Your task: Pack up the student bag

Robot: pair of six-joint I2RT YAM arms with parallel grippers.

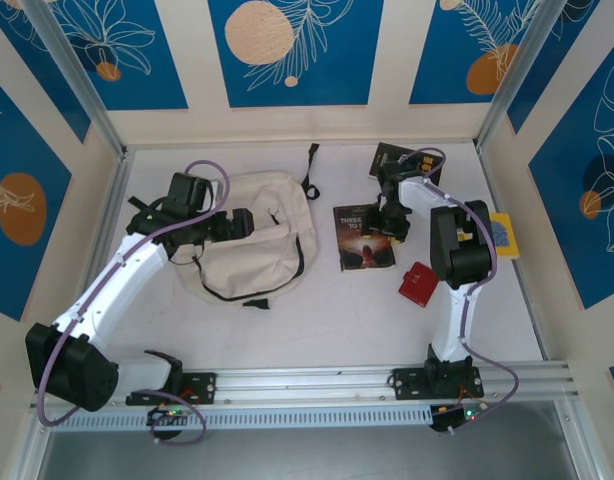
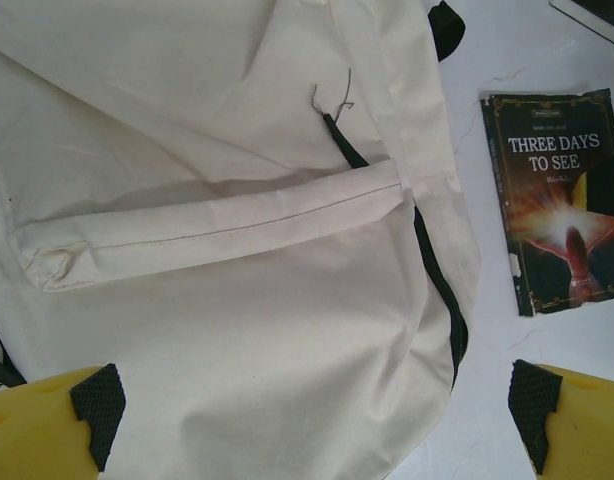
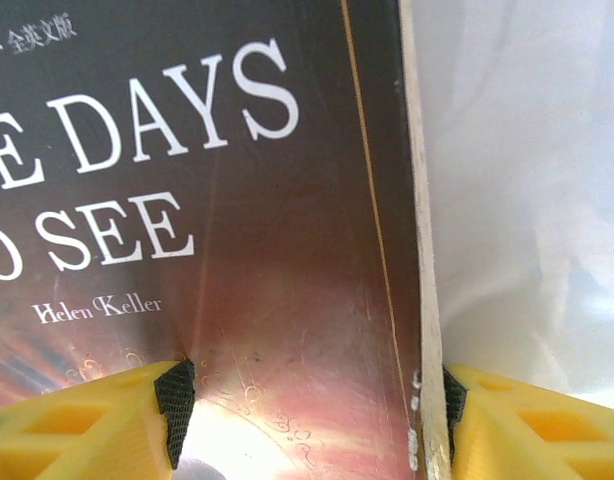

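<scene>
The student bag (image 1: 255,240) lay on the desk's (image 1: 327,320) left side under the wide-open left end effector (image 2: 312,405), likely poised to part it. The right end effector (image 3: 312,400) straddled one edge of the book (image 3: 247,220), presumably for pickup; whether it gripped was unclear.

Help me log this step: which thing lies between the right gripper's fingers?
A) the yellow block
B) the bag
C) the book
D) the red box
C: in the right wrist view, the book, cover and page edge, spans the gap between the pads of the right gripper.
</scene>
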